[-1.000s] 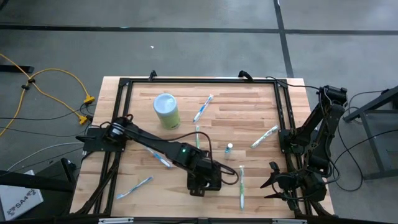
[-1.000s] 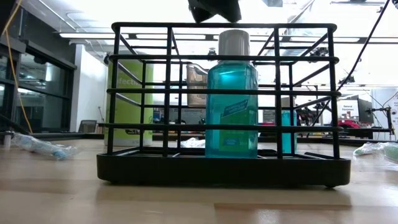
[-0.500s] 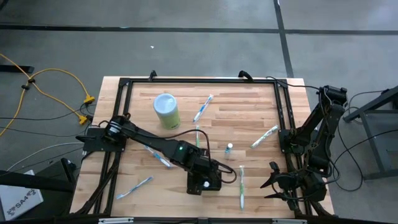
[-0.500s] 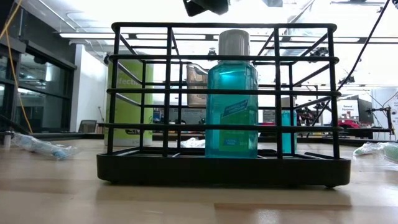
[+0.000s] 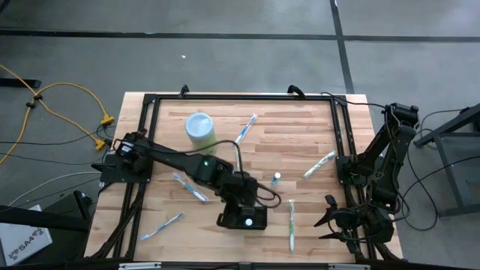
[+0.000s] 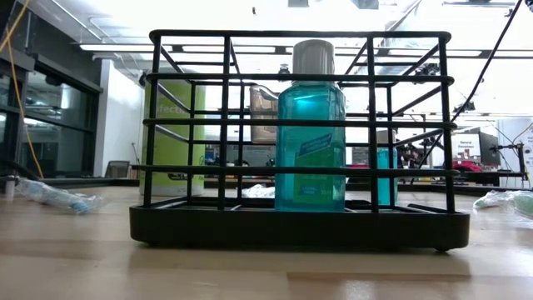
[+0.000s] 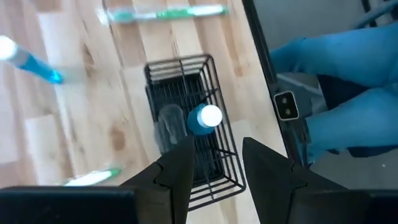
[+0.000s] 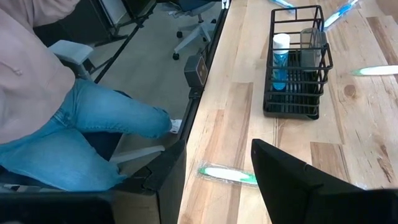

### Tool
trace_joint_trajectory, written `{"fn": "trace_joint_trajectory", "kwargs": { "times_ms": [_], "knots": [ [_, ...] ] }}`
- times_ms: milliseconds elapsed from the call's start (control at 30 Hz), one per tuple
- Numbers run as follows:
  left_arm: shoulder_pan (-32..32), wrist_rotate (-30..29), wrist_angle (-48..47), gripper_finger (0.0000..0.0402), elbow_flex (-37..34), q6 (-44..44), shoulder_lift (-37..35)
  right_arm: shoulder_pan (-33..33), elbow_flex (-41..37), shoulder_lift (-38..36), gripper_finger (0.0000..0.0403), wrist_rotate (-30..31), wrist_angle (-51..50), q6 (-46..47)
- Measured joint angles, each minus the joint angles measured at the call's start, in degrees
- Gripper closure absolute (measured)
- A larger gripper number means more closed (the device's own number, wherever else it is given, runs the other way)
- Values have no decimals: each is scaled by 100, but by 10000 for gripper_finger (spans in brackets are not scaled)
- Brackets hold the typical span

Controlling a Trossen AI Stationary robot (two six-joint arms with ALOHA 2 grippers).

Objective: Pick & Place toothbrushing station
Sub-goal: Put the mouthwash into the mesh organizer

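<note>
The toothbrushing station (image 5: pixel 242 219) is a black wire basket that stands on its base on the wooden table, close to the near edge. Inside it stand a blue mouthwash bottle with a white cap (image 6: pixel 310 125) and a clear item (image 7: pixel 169 124). My left gripper (image 7: pixel 217 155) hangs open above the station (image 7: pixel 186 81) and a little toward the far left (image 5: pixel 238 199), touching nothing. It is out of the low view. My right gripper (image 5: pixel 330 217) waits open at the near right corner, its fingers over the table top.
A pale green cylinder with a whitish top (image 5: pixel 201 133) stands at the far left. Several wrapped toothbrushes lie scattered, one (image 5: pixel 292 225) just right of the station, and a small bottle (image 5: pixel 277 178) is nearby. A person in jeans (image 8: pixel 93 124) sits beyond the near edge.
My left gripper has risen from just above the station and drawn back toward the table's far left, leaving the top of the low view. Its fingers stay open. The station and the bottle in it have not moved.
</note>
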Motion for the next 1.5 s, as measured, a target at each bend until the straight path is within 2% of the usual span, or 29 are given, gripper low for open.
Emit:
{"fn": "trace_joint_trajectory", "kwargs": {
  "times_ms": [367, 567, 733, 900, 1167, 1267, 1500],
  "knots": [
    [526, 7, -29, 269, 0, 328, -708, 2, 0, 0, 230, -1, -1, 0],
    [827, 22, -440, 269, -8, 581, -1034, 2, 0, 0, 230, 0, -1, 0],
    [1080, 288, -640, 269, -262, 738, -1417, 2, 0, 0, 230, 1, 0, 0],
    [1245, 351, -223, 269, -1336, 554, -2147, 0, 0, 0, 230, 1, -2, 0],
    [1029, 308, 2181, 269, -3998, -56, -3574, 2, 0, 0, 230, 1, -2, 0],
    [906, 55, 2979, 269, -4860, -232, -4087, 0, 0, 0, 230, -1, 0, -1],
    [637, -312, 3960, 269, -6128, -392, -4887, 0, 0, 0, 230, 1, -2, 0]
  ]
}}
